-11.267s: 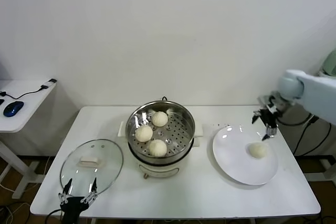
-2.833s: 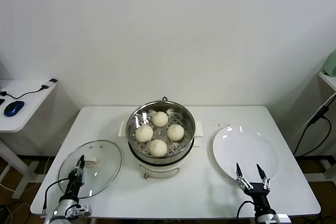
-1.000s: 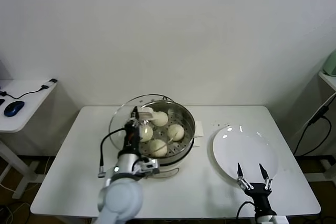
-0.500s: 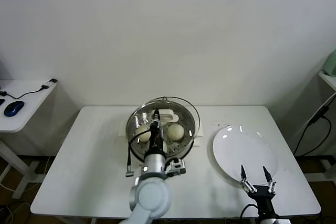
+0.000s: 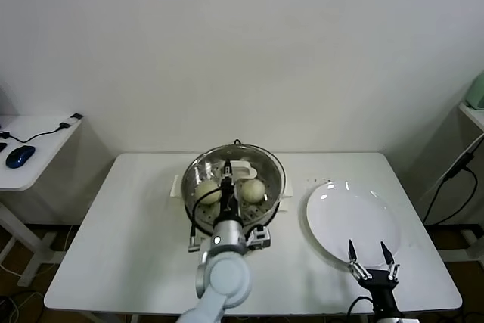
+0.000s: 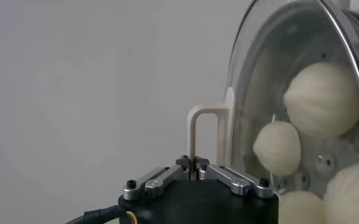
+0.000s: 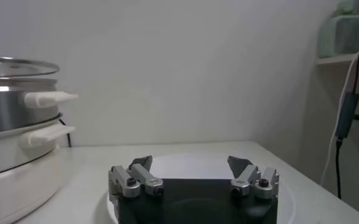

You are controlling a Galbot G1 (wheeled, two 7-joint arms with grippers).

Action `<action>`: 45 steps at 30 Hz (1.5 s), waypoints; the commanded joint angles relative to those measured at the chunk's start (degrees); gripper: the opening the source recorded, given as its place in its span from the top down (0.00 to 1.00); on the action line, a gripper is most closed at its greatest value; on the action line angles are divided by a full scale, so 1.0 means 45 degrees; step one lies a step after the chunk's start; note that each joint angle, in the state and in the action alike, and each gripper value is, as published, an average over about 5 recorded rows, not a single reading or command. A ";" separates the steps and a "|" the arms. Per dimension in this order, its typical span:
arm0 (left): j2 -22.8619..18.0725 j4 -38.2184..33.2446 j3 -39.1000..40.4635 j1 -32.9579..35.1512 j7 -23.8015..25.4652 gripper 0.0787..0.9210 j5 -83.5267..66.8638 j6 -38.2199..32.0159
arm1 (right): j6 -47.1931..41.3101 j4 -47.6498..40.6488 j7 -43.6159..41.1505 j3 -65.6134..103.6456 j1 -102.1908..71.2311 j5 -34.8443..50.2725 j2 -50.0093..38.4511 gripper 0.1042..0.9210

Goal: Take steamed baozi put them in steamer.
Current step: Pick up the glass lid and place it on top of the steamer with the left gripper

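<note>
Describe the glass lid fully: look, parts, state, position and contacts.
The glass lid is a round, clear dome with a thin metal rim and a cream-white loop handle at its centre. It sits over the steamer, about level, with baozi showing through the glass. The left gripper is shut on the handle. Whether the rim is fully seated cannot be told.

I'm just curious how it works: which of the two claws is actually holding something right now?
The left gripper, over the steamer, is shut on the glass lid's handle. The right gripper hangs open near the empty plate.
</note>
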 commanded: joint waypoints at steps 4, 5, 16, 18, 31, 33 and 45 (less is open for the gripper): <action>-0.0135 0.0413 -0.0063 -0.0017 -0.0018 0.94 0.0217 0.0040 | 0.0069 -0.0076 -0.0026 -0.0050 0.0039 -0.0017 0.0042 0.12; -0.0129 0.0427 -0.0088 -0.0004 -0.0021 0.94 0.0217 0.0043 | 0.0083 -0.0089 -0.0031 -0.0062 0.0046 -0.0026 0.0048 0.12; -0.0104 0.0560 -0.0176 0.0011 -0.0136 0.94 0.0219 0.0054 | 0.0196 -0.0200 -0.0052 -0.0099 0.0092 -0.0049 0.0056 0.12; -0.0104 0.0514 -0.0169 0.0056 -0.0153 0.94 0.0221 0.0053 | 0.0161 -0.0187 -0.0070 -0.0098 0.0098 -0.0045 0.0048 0.12; 0.0122 -0.0372 0.0096 0.0239 -0.0015 0.58 0.0081 0.0050 | -0.0107 -0.0100 -0.0214 -0.0129 0.0116 -0.0041 0.0033 0.12; 0.0203 -0.0690 0.0121 0.0323 0.0070 0.51 -0.0011 0.0055 | -0.0206 -0.0099 -0.0239 -0.0151 0.0125 -0.0016 0.0033 0.12; 0.1096 -0.3538 0.0128 0.1891 -0.0722 0.14 -0.3191 -0.0782 | -0.0473 0.0132 -0.0040 -0.0212 0.0045 -0.0256 -0.0131 0.12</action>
